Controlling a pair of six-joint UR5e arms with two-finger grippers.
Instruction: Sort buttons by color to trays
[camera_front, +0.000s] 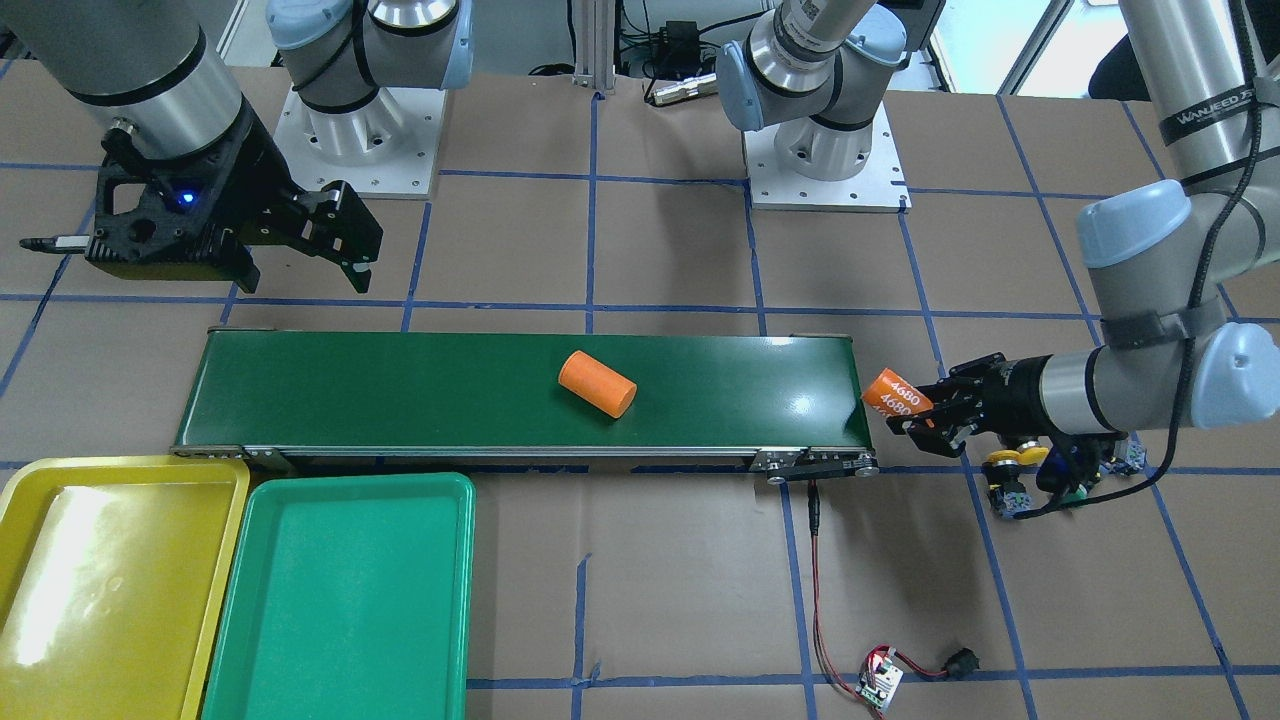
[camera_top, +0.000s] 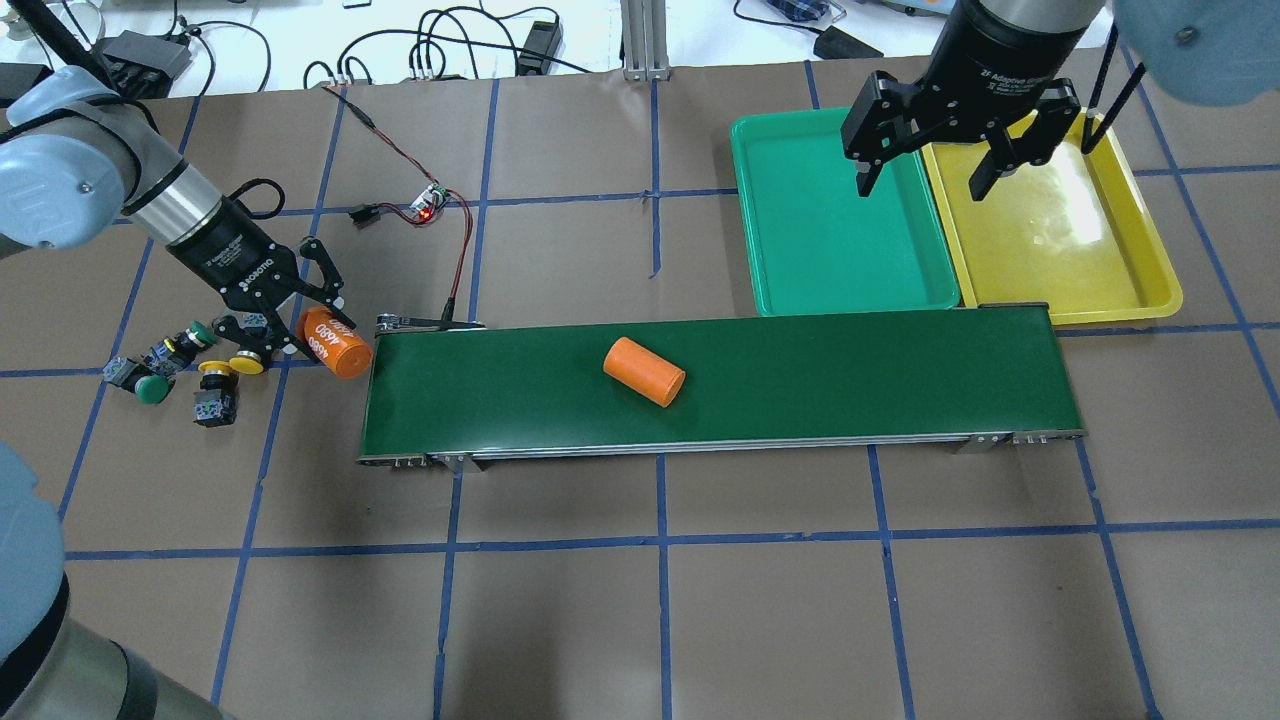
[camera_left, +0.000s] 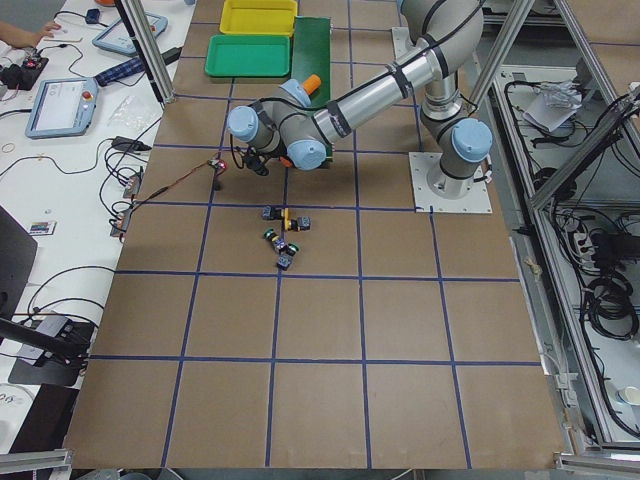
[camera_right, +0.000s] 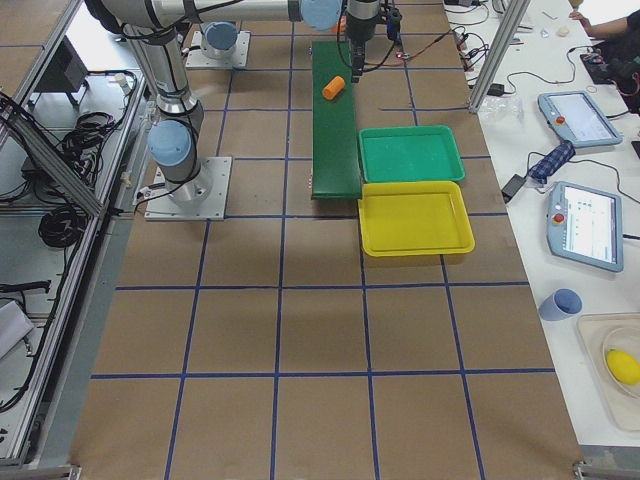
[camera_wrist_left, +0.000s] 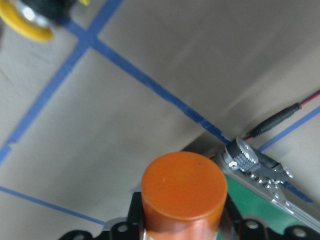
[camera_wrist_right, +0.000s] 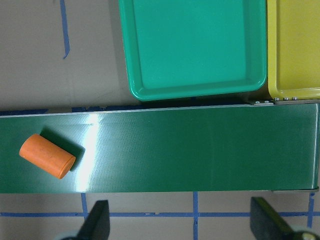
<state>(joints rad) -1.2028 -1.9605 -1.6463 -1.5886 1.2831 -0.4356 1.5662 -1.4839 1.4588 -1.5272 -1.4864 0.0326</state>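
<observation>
Several buttons lie in a cluster on the brown table left of the belt: a yellow-capped one, another yellow one, a green-capped one and a second green one. One yellow cap shows in the left wrist view. My left gripper is shut on an orange cylinder marked 4680, beside the buttons and just off the belt's end. My right gripper hangs open and empty high over the belt, beside the green tray and the yellow tray. Neither tray holds anything.
A long dark-green conveyor belt crosses the table with a second orange cylinder lying on it. A small circuit board with red wire runs to the belt's left end. Blue tape lines grid the table.
</observation>
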